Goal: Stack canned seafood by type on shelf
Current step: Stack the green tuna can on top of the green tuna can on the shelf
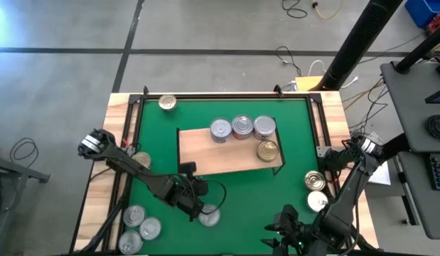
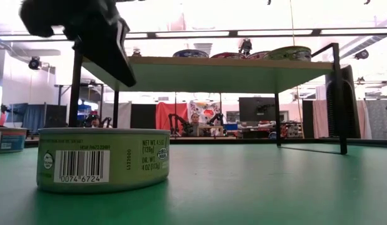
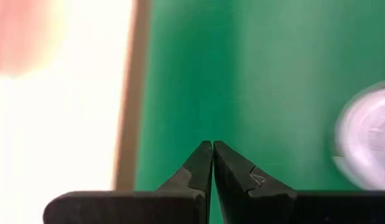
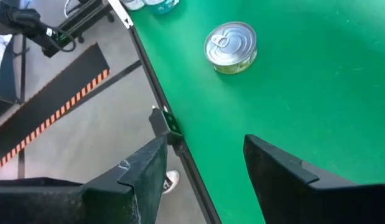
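Light-wood shelf (image 1: 218, 151) at centre of the green mat (image 1: 291, 185) in the high view, four tins on its right end: three in a row along the upper edge (image 1: 242, 127), one gold-toned (image 1: 268, 151) just below the rightmost. Another tin (image 1: 167, 102) at the mat's upper left corner, one (image 1: 142, 160) at the left edge, three clustered (image 1: 140, 230) at lower left, two (image 1: 315, 190) at lower right. Left gripper (image 1: 195, 206) low over the mat at lower centre, fingers (image 3: 201, 171) pressed tip to tip, holding nothing, a tin (image 1: 209, 216) just beside it. In the low view, that tin (image 2: 103, 159) large at lower left, barcode facing the camera, dark gripper overhead, shelf beyond with tins on top. Right gripper (image 1: 282, 224) at the bottom edge, right of centre; fingers (image 4: 276, 171) parted partway and empty, one silver tin (image 4: 230, 46) well ahead of them on the mat.
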You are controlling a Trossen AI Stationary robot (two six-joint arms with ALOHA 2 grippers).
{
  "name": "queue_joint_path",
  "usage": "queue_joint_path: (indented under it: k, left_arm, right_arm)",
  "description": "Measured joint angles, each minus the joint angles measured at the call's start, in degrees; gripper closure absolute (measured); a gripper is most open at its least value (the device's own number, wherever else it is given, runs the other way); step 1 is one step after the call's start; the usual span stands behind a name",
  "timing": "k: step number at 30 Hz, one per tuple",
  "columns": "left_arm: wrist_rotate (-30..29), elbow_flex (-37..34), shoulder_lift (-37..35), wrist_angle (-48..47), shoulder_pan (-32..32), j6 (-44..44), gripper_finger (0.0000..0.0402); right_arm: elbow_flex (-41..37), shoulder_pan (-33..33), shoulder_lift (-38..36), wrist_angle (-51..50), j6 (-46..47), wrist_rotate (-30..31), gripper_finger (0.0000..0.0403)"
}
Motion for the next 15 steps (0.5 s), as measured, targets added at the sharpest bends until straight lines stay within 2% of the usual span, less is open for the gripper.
queue_joint_path:
  k: [7,15]
  left_arm:
    - [-0.4,-5.6,-6.8,-0.5,0.9,-3.1,0.0402]
    - [1.9,-1.8,-9.8,-0.3,-3.0,-7.3,0.0401]
  right_arm:
    - [0.0,0.0,0.1,0.2,0.9,0.7,0.0197]
    - [0.0,0.0,0.1,0.3,-0.2,0.7,0.0197]
